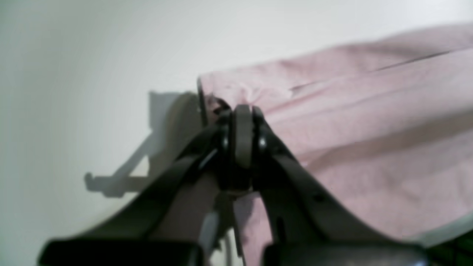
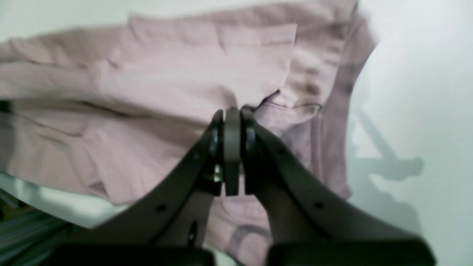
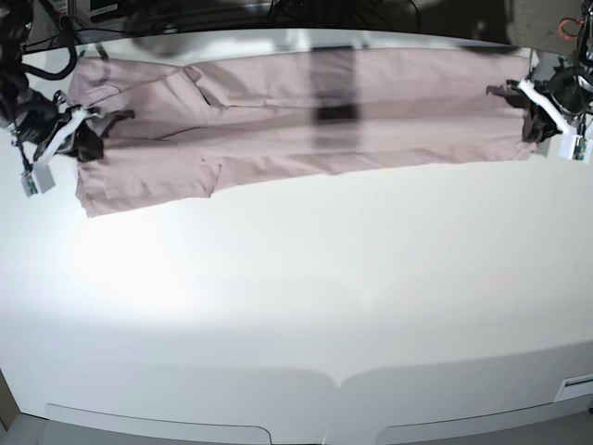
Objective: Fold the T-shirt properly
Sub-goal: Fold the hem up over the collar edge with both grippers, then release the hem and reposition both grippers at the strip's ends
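Observation:
The pink-mauve T-shirt [image 3: 278, 120] lies stretched into a long band along the far side of the white table [image 3: 296, 297]. In the base view my right gripper [image 3: 116, 116] is at the band's left end and my left gripper [image 3: 500, 91] at its right end. The left wrist view shows the left gripper [image 1: 242, 109] shut, with the T-shirt [image 1: 369, 129] puckered at its tips at the cloth's corner. Seen from the right wrist, the right gripper [image 2: 232, 111] is shut too, pinching the T-shirt [image 2: 147, 74] where folded layers and a sleeve overlap.
Dark cables and equipment [image 3: 232, 14] sit behind the table's far edge, just beyond the shirt. White tabletop reaches from the shirt to the rounded front edge [image 3: 334, 380].

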